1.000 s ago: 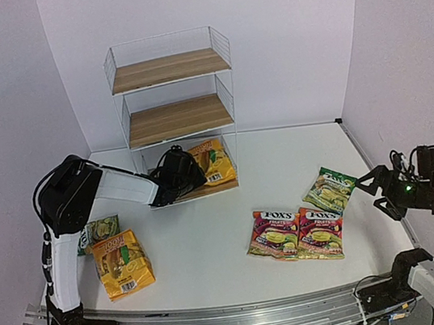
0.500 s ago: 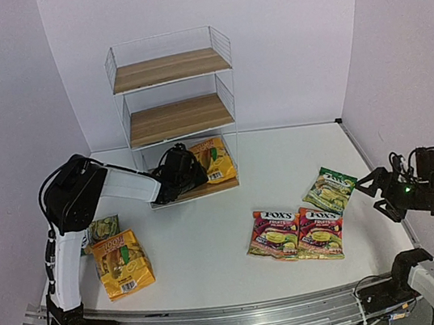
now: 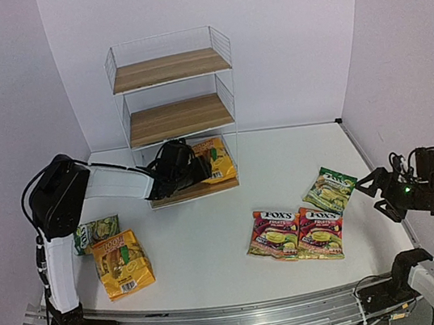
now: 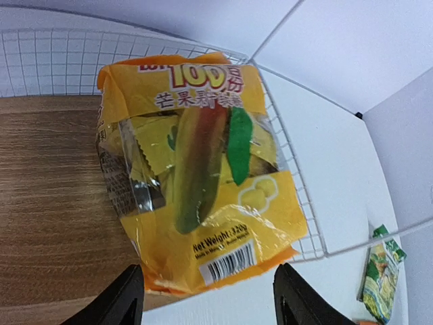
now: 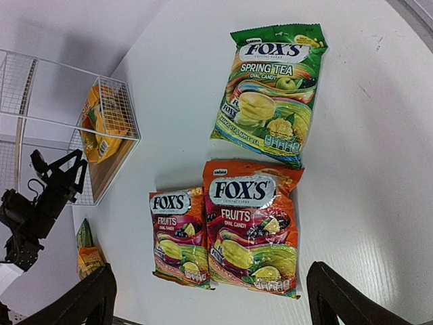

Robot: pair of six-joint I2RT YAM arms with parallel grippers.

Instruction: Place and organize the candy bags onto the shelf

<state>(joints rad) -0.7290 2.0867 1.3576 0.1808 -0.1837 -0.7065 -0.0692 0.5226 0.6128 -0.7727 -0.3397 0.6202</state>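
The left fingers [image 3: 191, 166] [image 4: 125, 301] stand well apart inside the bottom tier of the tall white wire shelf with three light brown wooden boards [image 3: 178, 120] [image 4: 54, 196], and they pinch nothing. Just ahead of their tips, on the lowest board, is a glossy yellow-orange candy bag with a mango picture [image 3: 215, 159] [image 4: 196, 176] [image 5: 101, 125]. Its barcode end points back toward the fingers and sits about level with their tips (whether it brushes the right-hand one I cannot tell). On the fingers' right, the bag's edge is up against the shelf's wire side wall. Beyond its top edge, the wire back grid closes the tier.

Behind these fingers, toward the arm's base, a second yellow-orange bag [image 3: 122, 264] lies flat on the white table [image 3: 211, 229], with a green bag [image 3: 96, 231] just beside its far edge.

The right fingers [image 3: 372, 188] [image 5: 88, 298] are spread wide and hold nothing, hanging over the table's right side. Ahead of them lie two red-magenta bags with white FOX'S lettering, a smaller-looking one [image 3: 275, 233] [image 5: 179, 233] and its neighbour [image 3: 321, 233] [image 5: 250, 227], side by side with edges touching. Just past the neighbour lies a green FOX'S Spring Tea bag [image 3: 330, 189] [image 5: 270, 95], touching it or nearly so. All three are face up and well apart from the shelf.
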